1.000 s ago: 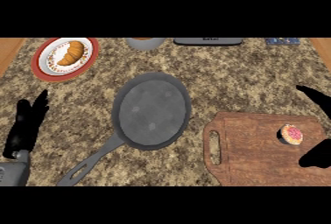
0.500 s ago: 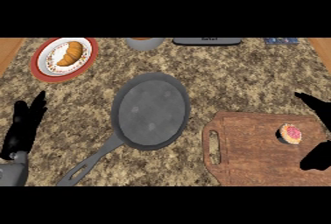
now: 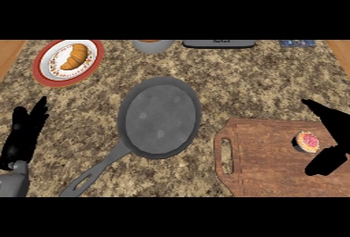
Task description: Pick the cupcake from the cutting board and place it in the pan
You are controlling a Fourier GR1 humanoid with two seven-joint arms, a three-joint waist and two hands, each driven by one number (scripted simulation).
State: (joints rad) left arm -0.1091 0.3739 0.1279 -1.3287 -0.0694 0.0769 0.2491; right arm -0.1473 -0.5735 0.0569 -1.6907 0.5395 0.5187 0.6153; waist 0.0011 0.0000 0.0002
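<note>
Head view: I see a speckled brown granite tabletop (image 3: 226, 78) from steeply above. A dark grey round metal pan (image 3: 159, 117) lies near the centre, its long handle running toward the lower left edge. Nothing lies inside the pan.

At the lower right rests a brown wooden cutting board (image 3: 266, 162) with a slot handle on its left side. The small pink-frosted cupcake (image 3: 307, 141) stands upright on the right part of this board, well apart from the pan.

The black right robot hand (image 3: 335, 139) is at the right edge, over the board. Its upper fingers extend above the cupcake and its thumb shows below it, so the cupcake sits in the gap between them. The hand is spread, not closed; I cannot tell whether any part touches the cupcake.

The black left robot hand (image 3: 24, 132) shows at the left edge, over the bare tabletop, fingers straight and pointing up, holding nothing. Its grey forearm enters from the lower left corner.

At the upper left stands a red-rimmed white round plate (image 3: 49, 69) carrying a golden croissant (image 3: 74, 57). Along the top edge I see a grey round cup (image 3: 153, 45), partly cut off, and beside it a dark flat rectangular device (image 3: 219, 43).
</note>
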